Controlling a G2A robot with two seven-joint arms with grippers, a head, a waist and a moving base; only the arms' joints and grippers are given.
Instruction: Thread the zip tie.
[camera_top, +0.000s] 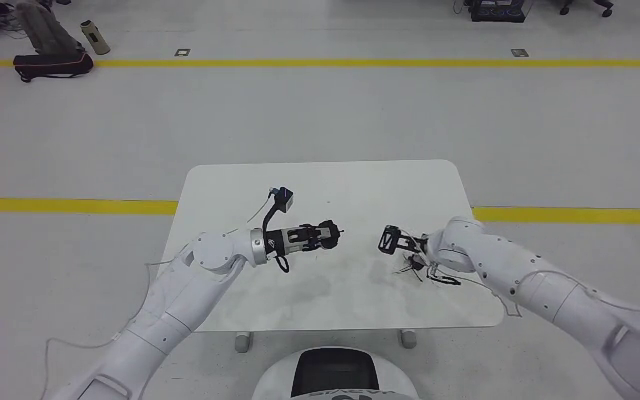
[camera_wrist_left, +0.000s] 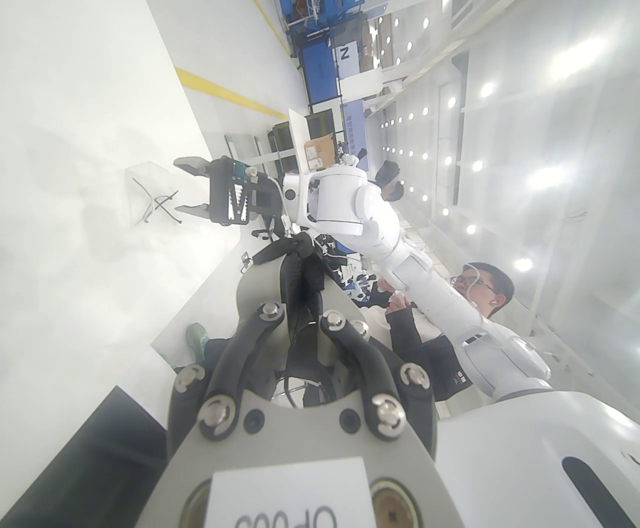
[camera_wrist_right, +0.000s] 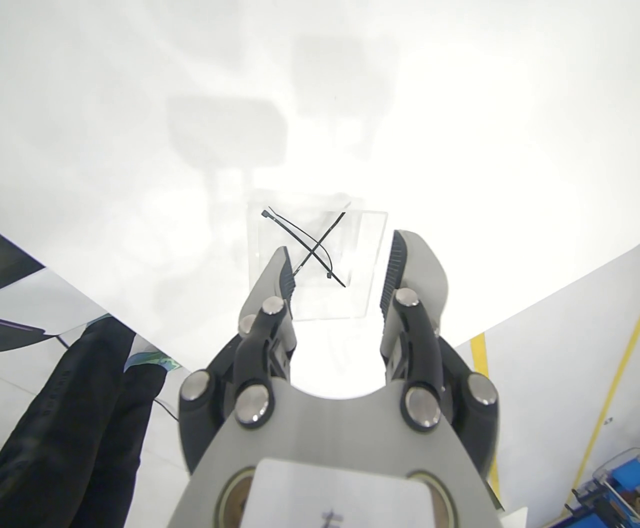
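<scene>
Spreading under everything is the white, round-cornered worktop (camera_top: 300, 190), and on it rests the landmark for all that follows: a shallow, square tray of clear plastic (camera_wrist_right: 367, 240).

Next in size come the two grippers. The right gripper (camera_wrist_right: 340, 247) hangs just short of the tray and points straight at it. Its fingers (camera_wrist_right: 285, 270) are spread wide with nothing between them, so that in its own wrist view the tray sits framed in the gap. The left gripper (camera_top: 333, 236) is near the tray on the opposite side and faces the right gripper across it. Its dark fingers (camera_wrist_left: 300, 265) are drawn together. I see nothing pinched in them, though a strip this thin could escape notice.

Smallest are the thin black plastic zip ties (camera_wrist_right: 312, 250), three as far as I can tell. They lie inside the tray, crossed over one another in an X, and none is looped: each tail is free of its head.

By my reading the task has barely begun. No tie is lifted from the tray and no tail is fed through a head. What remains is to take one tie out of the tray, hold it at both ends, and pass its tip through its own head
</scene>
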